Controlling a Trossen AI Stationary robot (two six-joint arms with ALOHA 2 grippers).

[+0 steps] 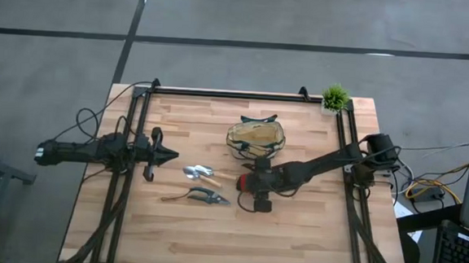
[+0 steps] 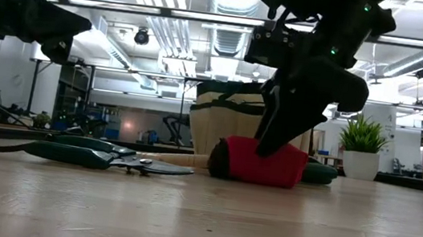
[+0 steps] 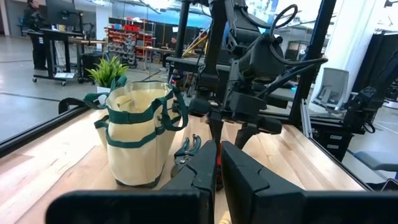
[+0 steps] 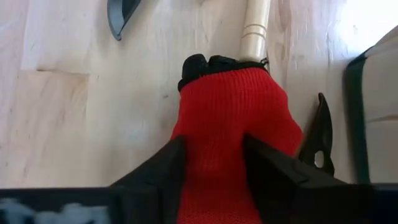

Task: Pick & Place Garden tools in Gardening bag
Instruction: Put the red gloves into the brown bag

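A red glove (image 4: 230, 118) lies on the table just in front of the tan gardening bag (image 1: 256, 138), which stands upright on its base. My right gripper (image 4: 214, 158) has come down on the glove and is still closing on it. The trowel (image 1: 201, 175) lies flat to the left, its wooden handle (image 4: 255, 25) ending at the glove's cuff. The pruning shears (image 1: 198, 197) lie nearer the front edge. A small dark hand tool (image 4: 318, 140) lies between glove and bag. My left gripper (image 1: 172, 154) waits at the left, shut and holding nothing. My right gripper has the glove's body (image 4: 214, 140) between its two fingers, one on each side, and the red fabric fills the gap between them. The fingers (image 2: 275, 130) slant down from above, from the table's right. The glove still lies on the table.
A small potted plant (image 1: 334, 98) stands at the far right corner. Dark frame rails (image 1: 220, 93) run along the far edge and both sides of the table. The wood in front of the tools (image 1: 236, 238) is bare.
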